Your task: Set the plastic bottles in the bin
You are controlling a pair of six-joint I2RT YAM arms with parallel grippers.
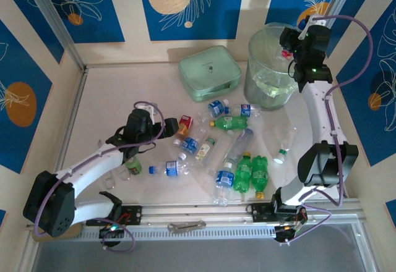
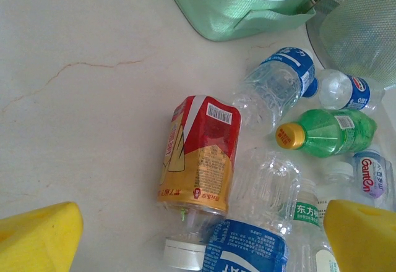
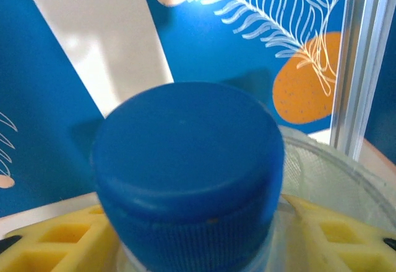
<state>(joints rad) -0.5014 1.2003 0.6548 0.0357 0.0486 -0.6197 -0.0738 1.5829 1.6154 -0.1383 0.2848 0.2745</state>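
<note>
Several plastic bottles lie scattered on the table's middle, among them clear ones with blue labels (image 1: 218, 177) and green ones with yellow caps (image 1: 242, 173). My left gripper (image 1: 175, 125) hangs open just above the red-labelled bottle (image 2: 198, 154), its yellow fingers (image 2: 37, 238) wide to either side. A blue-labelled bottle (image 2: 247, 247) lies against the red one's neck. My right gripper (image 1: 291, 55) is raised over the bin (image 1: 257, 43), shut on a bottle with a blue cap (image 3: 185, 173) that sits between the yellow fingers (image 3: 55, 241). The bin's rim (image 3: 346, 173) curves behind it.
A flat mint-green case (image 1: 209, 73) lies at the back, left of the bin, and its corner (image 2: 247, 3) is close to the bottle pile. Walls with blue leaf panels enclose the table. A metal rail runs along the near edge (image 1: 204, 213).
</note>
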